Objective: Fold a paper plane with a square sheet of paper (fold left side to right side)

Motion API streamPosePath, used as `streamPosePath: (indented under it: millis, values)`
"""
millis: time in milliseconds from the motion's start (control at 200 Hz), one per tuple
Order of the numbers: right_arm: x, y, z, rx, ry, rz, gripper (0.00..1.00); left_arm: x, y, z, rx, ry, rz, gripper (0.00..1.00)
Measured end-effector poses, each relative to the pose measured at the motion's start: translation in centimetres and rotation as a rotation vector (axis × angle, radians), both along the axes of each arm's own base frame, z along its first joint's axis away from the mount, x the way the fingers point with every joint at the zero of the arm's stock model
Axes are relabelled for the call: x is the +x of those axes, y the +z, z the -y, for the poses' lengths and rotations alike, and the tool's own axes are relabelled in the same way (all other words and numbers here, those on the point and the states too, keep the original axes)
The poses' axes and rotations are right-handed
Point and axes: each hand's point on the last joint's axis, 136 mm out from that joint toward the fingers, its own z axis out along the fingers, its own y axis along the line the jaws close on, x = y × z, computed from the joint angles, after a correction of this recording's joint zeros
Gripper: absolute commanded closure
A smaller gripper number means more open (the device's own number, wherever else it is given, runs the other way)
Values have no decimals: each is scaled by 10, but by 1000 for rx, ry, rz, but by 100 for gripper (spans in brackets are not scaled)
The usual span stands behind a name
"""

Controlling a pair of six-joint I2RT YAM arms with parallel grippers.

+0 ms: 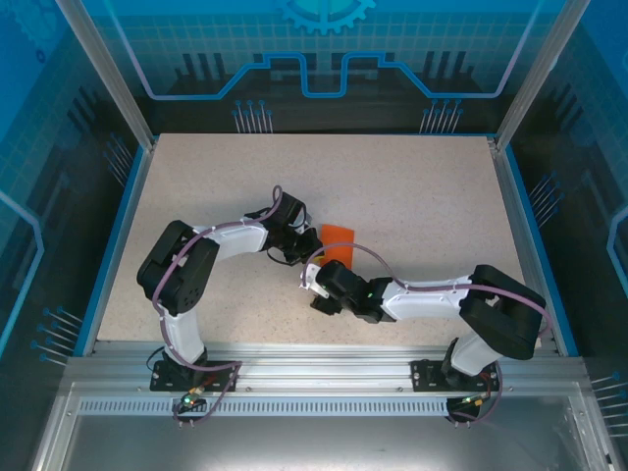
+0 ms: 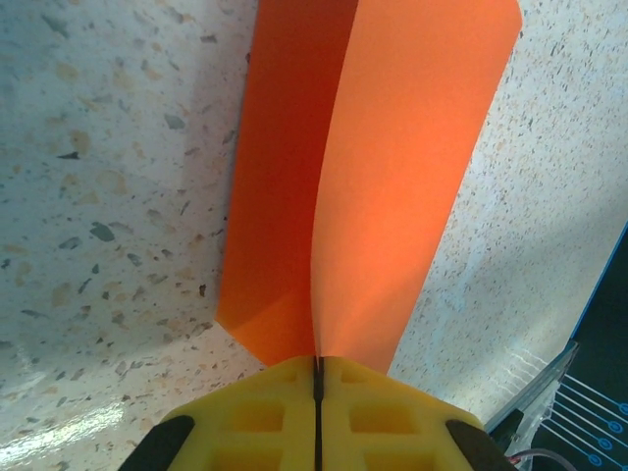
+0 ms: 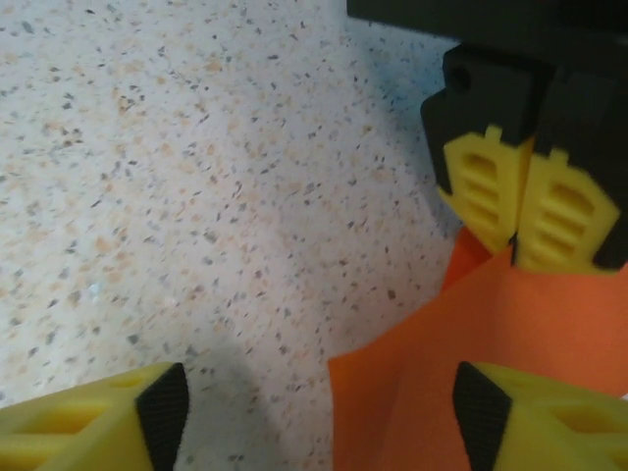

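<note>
Left claw (image 2: 317,365): its yellow fingers (image 2: 265,407) are pressing together with no gap between them, pinching the near edge of the sheet of paper (image 2: 392,177).
Sheet of paper: it is running straight out ahead of the left claw's tips as two orange flaps. They are meeting at a crease in line with the seam between the fingers. One flap is sitting in shadow and the other is catching the light. Whether it is lying flat on the table (image 2: 88,196) or lifting off it, I cannot tell.
Right claw (image 3: 319,417): it is standing wide open, gripping nothing, its two yellow fingers far apart.
Paper by the right claw: a corner is reaching in between the open fingers, close to one of them, while bare speckled table is showing beside the other.
Claws together: the left claw is sitting just ahead of the right claw's tips, and the paper is lying between the two.
</note>
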Motion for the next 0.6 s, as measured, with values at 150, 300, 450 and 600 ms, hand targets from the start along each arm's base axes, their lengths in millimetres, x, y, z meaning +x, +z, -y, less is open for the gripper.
streamPosePath:
  millis: [150,300,450,600]
  values:
    - [4,3,-1,-10,8,30,60,-2,-1,-1,5,0,-9,91]
    - [4,9,-1,0,12,36,81,-2,-2,-1,7,0,-12,91]
    - [1,21,-2,30,18,39,100,-3,-2,-2,8,-1,-15,91]
    - [-2,19,-1,32,26,11,100,-6,-4,-3,17,-1,-30,88]
